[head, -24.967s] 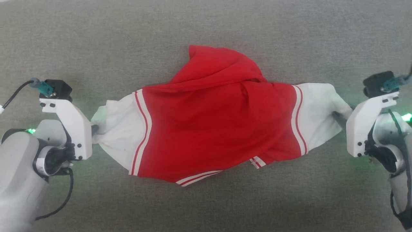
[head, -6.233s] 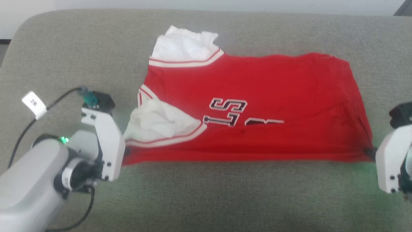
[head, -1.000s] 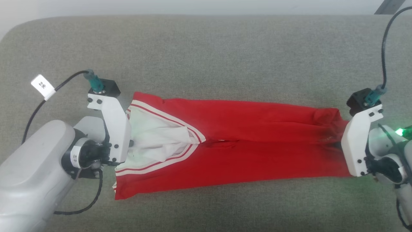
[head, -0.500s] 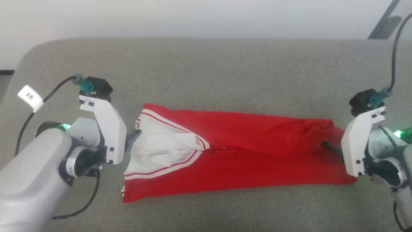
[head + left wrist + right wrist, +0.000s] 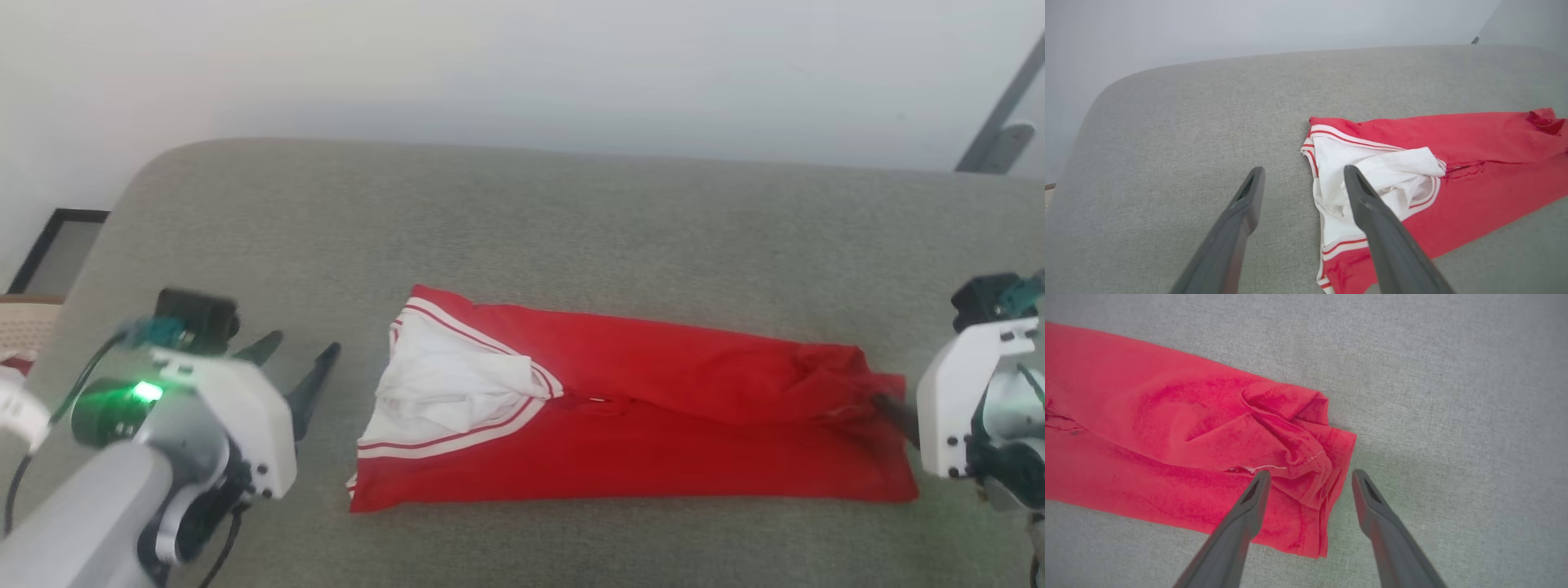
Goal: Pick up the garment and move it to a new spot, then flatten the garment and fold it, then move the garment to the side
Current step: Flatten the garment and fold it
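A grey woven cushion (image 5: 522, 212) is stretching across the scene below a pale bare wall (image 5: 490, 65), with a dark frame (image 5: 57, 245) showing past its rounded left corner. The left gripper (image 5: 302, 343) is hovering, fingers spread apart, near the garment (image 5: 653, 416). The garment is lying mid-cushion as a long red band with its white panel at the left end. The right gripper (image 5: 1310, 473) is gaping over the crumpled right hem, clamping nothing. A grey strut (image 5: 1000, 122) is slanting at far right.
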